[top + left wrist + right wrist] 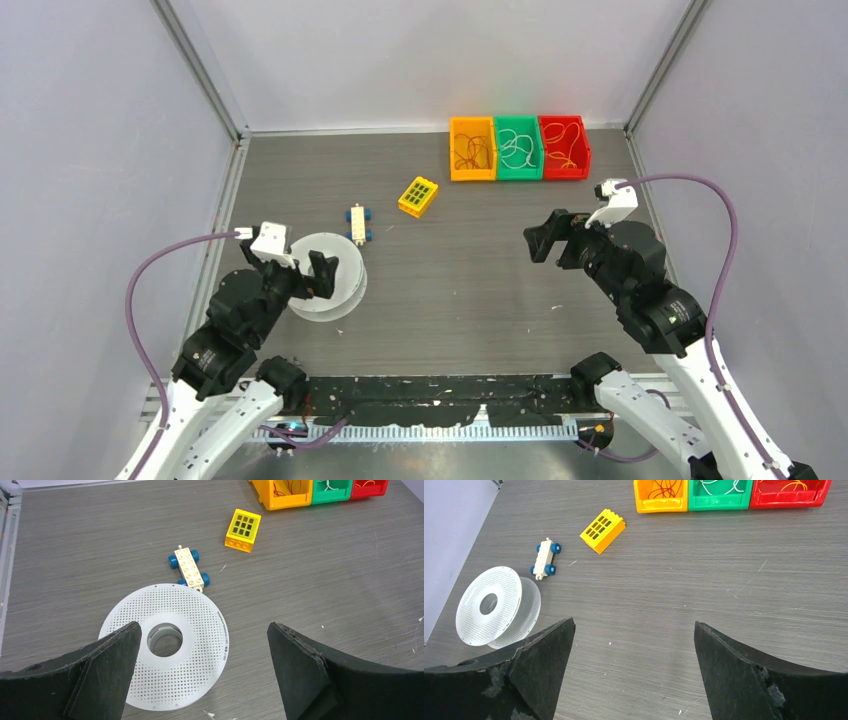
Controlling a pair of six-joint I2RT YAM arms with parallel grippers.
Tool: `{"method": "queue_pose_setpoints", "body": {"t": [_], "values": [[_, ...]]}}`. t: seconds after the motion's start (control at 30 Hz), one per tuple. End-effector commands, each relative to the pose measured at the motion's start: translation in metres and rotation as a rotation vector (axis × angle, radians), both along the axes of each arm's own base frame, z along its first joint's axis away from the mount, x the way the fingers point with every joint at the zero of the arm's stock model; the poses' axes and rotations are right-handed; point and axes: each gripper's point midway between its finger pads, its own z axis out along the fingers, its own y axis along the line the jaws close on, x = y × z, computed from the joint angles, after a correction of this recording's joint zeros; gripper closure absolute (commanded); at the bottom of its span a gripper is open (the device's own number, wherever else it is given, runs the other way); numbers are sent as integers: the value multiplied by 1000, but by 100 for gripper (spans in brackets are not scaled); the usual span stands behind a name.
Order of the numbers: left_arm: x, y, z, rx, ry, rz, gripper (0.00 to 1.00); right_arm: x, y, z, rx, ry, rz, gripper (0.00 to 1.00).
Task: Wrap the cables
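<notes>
Cables (472,152) lie tangled inside the orange bin (473,176), upper right of centre in the top view. Left gripper (203,627) and right gripper (634,624) hover over the table (450,290), jaws wide apart.

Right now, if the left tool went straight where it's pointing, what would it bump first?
Probably the back wall, which lies ahead of the open left tool, beyond the white holey spool. The picture doesn't show how far away it is.
</notes>
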Motion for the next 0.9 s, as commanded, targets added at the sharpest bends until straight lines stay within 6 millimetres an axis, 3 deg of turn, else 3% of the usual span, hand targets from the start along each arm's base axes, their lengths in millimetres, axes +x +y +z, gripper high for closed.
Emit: {"method": "queue_pose_setpoints", "body": {"t": [0.0, 0.43, 0.53, 0.67, 0.87], "values": [[6, -1, 15, -9, -62, 3, 0, 6, 6, 17, 43, -64, 9, 5], [12, 0, 8, 18, -42, 21, 2, 13, 6, 1, 91, -46, -38, 5], [16, 3, 2, 39, -11, 50, 4, 18, -2, 9, 151, -101, -110, 5], [21, 10, -9, 103, 56, 97, 5, 29, -11, -1, 211, -128, -210, 5], [18, 7, -17, 111, 124, 84, 7, 55, 22, -22, 236, -143, -101, 4]]}}
